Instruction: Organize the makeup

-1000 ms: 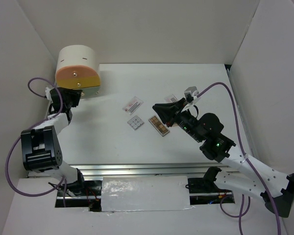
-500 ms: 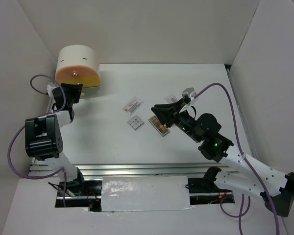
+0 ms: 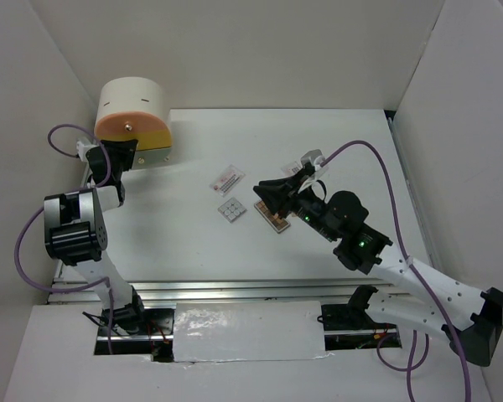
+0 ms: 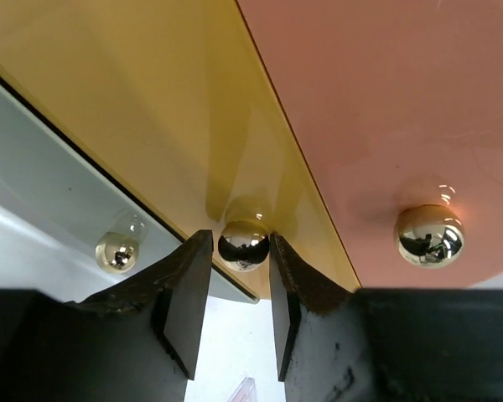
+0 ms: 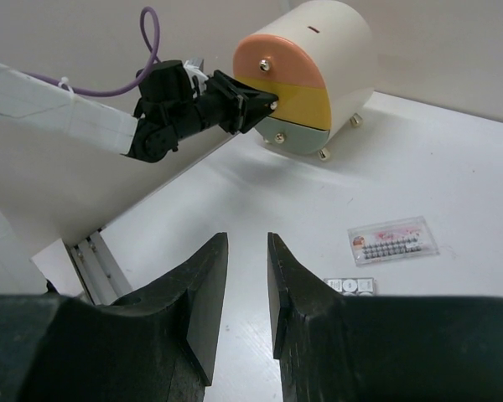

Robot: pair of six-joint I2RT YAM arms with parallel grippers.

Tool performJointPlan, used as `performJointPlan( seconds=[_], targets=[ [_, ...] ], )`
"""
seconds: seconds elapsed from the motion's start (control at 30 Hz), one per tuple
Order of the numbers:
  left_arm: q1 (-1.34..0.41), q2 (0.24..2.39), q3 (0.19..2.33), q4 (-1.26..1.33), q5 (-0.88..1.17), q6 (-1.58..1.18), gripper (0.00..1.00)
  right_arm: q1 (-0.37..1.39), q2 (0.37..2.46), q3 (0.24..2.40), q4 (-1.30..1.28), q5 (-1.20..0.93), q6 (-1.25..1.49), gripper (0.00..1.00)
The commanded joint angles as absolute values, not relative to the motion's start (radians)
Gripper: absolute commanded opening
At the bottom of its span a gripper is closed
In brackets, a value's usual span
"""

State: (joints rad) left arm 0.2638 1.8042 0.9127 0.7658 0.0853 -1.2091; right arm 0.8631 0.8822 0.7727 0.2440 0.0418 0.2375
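While left end effector [image 4: 241,251] clamps drawer knob [image 4: 244,241], right end effector [image 5: 247,240] part-open, empty.

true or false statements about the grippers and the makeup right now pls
1. The left gripper has its fingers either side of the yellow drawer's knob. True.
2. The right gripper holds a palette. False: its jaws stand apart with nothing between them.
3. The clear sachet lies on the drawer box. False: it lies on the table, apart from the box.
4. In the top view the brown palette is right of the white square palette. True.
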Motion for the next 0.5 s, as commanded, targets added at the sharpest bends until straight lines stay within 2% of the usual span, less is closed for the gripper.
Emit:
performJointPlan(
  seconds=[0.0, 0.27, 0.47],
  targets=[
    [0.273, 1.83, 0.945, 0.844, 0.095, -1.19, 0.43, 0.857, 0.89, 0.802, 0.296, 0.035, 0.222, 0.33],
    [0.278, 1.776, 0.899, 0.851, 0.106, -1.193, 0.27, 0.858, 0.905, 0.815, 0.288, 0.025, 0.227, 0.33],
    [0.279, 1.664, 0.779, 0.864, 0.083, -1.197, 0.24, 0.857, 0.891, 0.807, 0.29, 0.014, 0.235, 0.33]
  ],
)
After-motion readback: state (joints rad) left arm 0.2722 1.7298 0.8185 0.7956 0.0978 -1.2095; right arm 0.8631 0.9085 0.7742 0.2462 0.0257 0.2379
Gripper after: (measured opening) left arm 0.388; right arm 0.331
